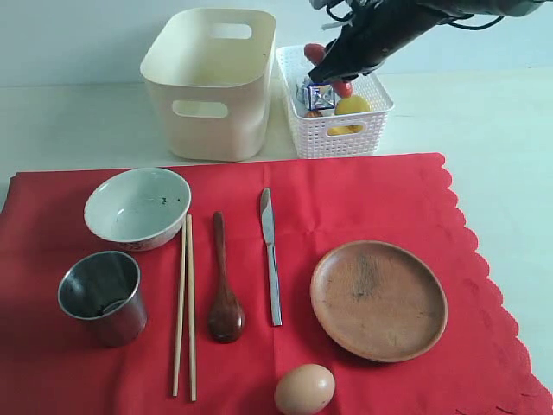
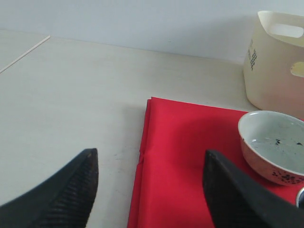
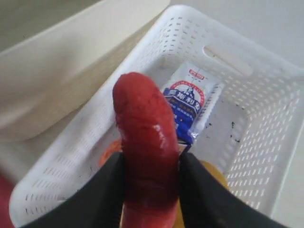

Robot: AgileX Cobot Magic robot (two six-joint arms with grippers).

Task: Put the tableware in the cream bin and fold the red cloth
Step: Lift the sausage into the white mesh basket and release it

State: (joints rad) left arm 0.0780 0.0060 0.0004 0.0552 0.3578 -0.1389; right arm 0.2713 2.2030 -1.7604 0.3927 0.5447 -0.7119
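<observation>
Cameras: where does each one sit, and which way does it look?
Exterior view: high at the front, looking down over red cloth toward cream bin; right gripper shows.
Left wrist view: low beside the cloth, facing the bowl; open left gripper shows.
Right wrist view: over white basket, looking in; gripper holds red food.
Shared: exterior and left wrist both show bowl, cream bin.

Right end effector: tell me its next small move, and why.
Probably lower slightly and open: the right end effector grips a red sausage-like item right above the white lattice basket, so releasing should drop it in.
</observation>
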